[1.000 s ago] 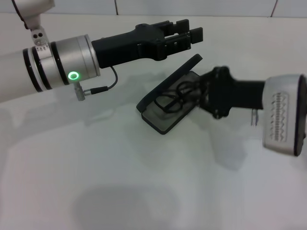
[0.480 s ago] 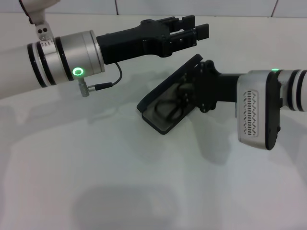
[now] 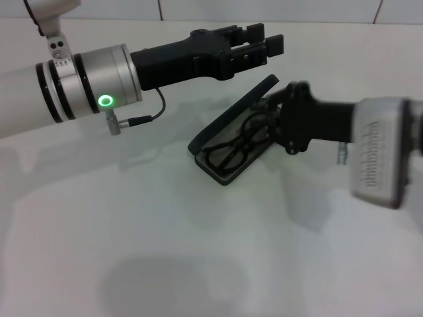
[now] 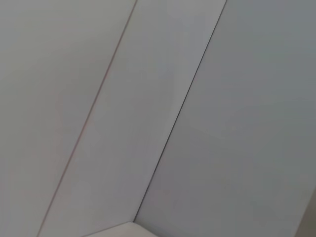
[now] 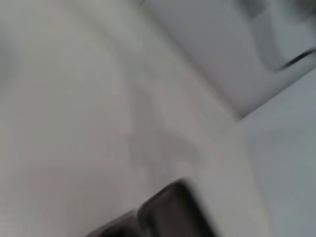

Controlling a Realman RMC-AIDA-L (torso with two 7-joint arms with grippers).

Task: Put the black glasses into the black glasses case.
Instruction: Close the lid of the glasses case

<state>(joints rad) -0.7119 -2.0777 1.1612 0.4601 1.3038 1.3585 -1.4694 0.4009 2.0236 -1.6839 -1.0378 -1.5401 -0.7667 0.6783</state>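
Glasses (image 3: 232,149) lying in the open case (image 3: 228,140) near the bench's far edge, lid propped up. Right gripper (image 3: 276,125) at the case's right end, over the temples; fingers' state impossible to tell. Left gripper (image 3: 264,45) hovering above the lid, fingers slightly apart. Risk: a temple snagged on retreat, dragging the glasses out or skidding the case; the lid falling on a protruding arm.

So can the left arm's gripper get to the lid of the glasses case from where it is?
Probably yes: the left gripper hovers well above the black glasses case's raised lid, nothing between them; the right gripper is beside the case.
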